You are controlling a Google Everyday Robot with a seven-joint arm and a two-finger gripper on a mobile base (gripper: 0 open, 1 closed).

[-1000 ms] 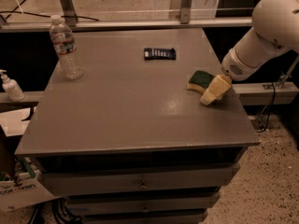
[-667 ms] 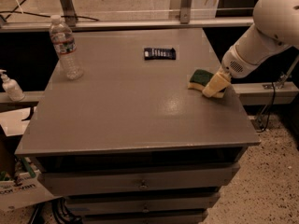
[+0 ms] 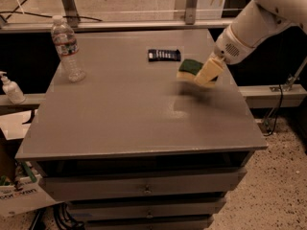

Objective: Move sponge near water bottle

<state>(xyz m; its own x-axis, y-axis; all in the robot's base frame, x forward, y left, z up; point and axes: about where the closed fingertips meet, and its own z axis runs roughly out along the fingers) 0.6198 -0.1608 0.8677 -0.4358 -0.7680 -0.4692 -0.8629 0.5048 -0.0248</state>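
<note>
The sponge (image 3: 188, 68), dark green on top with pale yellow foam below, hangs a little above the right side of the grey table (image 3: 120, 123) and casts a shadow beneath it. My gripper (image 3: 207, 73), on the white arm coming in from the upper right, is shut on the sponge's right end. The water bottle (image 3: 68, 49), clear with a white cap and a red-and-white label, stands upright at the table's far left corner, far from the sponge.
A flat black rectangular device (image 3: 164, 55) lies at the back middle of the table, just left of the sponge. A small white pump bottle (image 3: 10, 87) stands on a ledge left of the table. Metal posts and a rail run behind.
The gripper has closed on the sponge, lifted it off the table and carried it up and to the left, toward the black device.
</note>
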